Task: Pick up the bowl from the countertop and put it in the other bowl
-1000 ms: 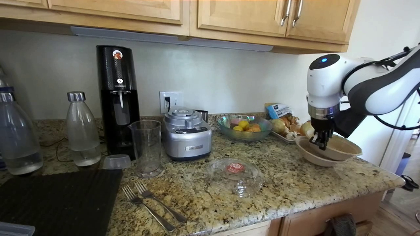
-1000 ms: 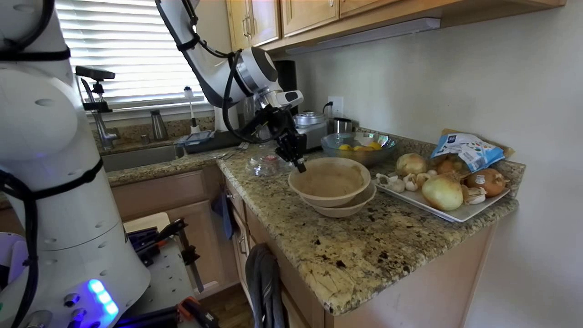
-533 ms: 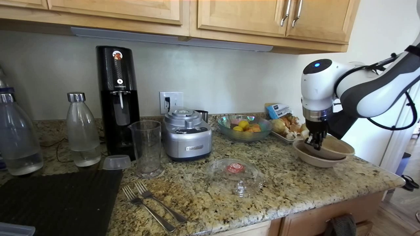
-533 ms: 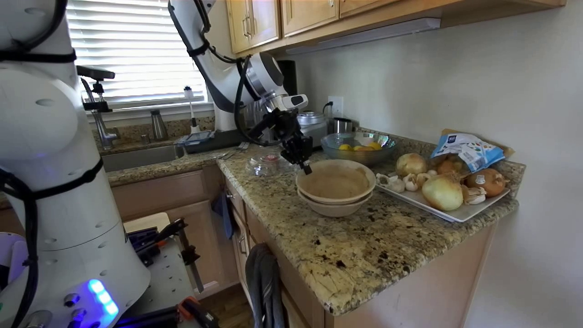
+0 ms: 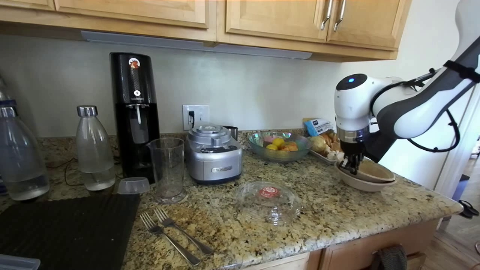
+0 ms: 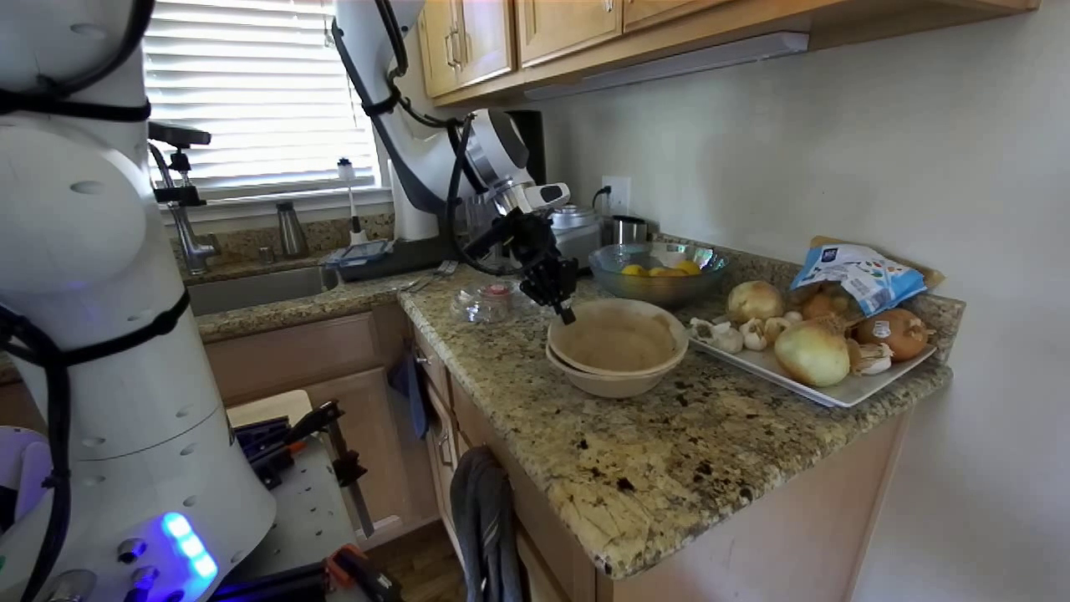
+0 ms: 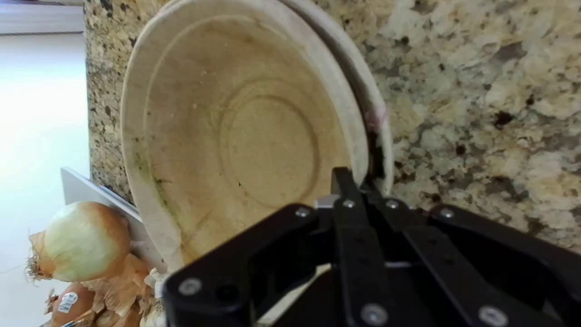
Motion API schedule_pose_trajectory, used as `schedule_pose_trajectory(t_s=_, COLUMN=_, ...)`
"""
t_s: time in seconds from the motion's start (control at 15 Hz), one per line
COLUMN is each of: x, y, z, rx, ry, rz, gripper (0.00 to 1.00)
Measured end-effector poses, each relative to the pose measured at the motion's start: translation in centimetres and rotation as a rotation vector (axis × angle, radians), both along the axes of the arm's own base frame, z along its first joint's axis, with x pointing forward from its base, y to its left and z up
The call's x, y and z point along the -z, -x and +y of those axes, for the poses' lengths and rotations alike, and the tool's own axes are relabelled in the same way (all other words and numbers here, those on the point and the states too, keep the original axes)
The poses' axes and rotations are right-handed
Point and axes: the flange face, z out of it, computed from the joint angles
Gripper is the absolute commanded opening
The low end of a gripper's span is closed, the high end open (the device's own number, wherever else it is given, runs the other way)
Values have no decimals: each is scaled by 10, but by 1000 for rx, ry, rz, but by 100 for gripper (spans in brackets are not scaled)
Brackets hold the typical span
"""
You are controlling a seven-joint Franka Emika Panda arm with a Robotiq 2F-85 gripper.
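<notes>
1. One gripper (image 7: 358, 179), closed, pinches the rim of one bowl (image 7: 268, 145) from both sides.
2. That bowl sits tilted within the other bowl (image 6: 614, 387), a dark gap between their rims on the pinched side (the bases are hidden).
3. Just beside the other bowl: one white tray (image 6: 846, 393) with at least three onions (image 6: 811, 351).
4. Near the other bowl: one glass fruit bowl (image 6: 656, 293).
5. Farther from the other bowl: one clear dish (image 5: 258, 210); farther still, two forks (image 5: 175, 242) side by side.
</notes>
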Motion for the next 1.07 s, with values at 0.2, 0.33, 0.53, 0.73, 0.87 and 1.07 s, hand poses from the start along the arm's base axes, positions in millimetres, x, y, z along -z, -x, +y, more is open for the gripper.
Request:
schedule_pose_trajectory(t_s=0.2, x=5, y=-2, z=3, rx=-3, ry=-1, rz=7, gripper=42)
schedule_pose_trajectory(t_s=0.33, x=2, y=-2, z=5, rx=-8, ry=-2, rz=5, gripper=55)
schedule_pose_trajectory(t_s=0.53, x=-11, y=-1, z=14, rx=-21, ry=-29, rz=8, gripper=75)
schedule_pose_trajectory(t_s=0.73, x=-40, y=2, z=26, rx=-30, ry=-99, rz=17, gripper=93)
schedule_pose_trajectory(t_s=0.87, x=-59, y=5, z=35, rx=-45, ry=-146, rz=22, gripper=100)
schedule_pose_trajectory(t_s=1.07, x=-78, y=15, z=51, rx=-93, ry=-285, rz=97, gripper=100)
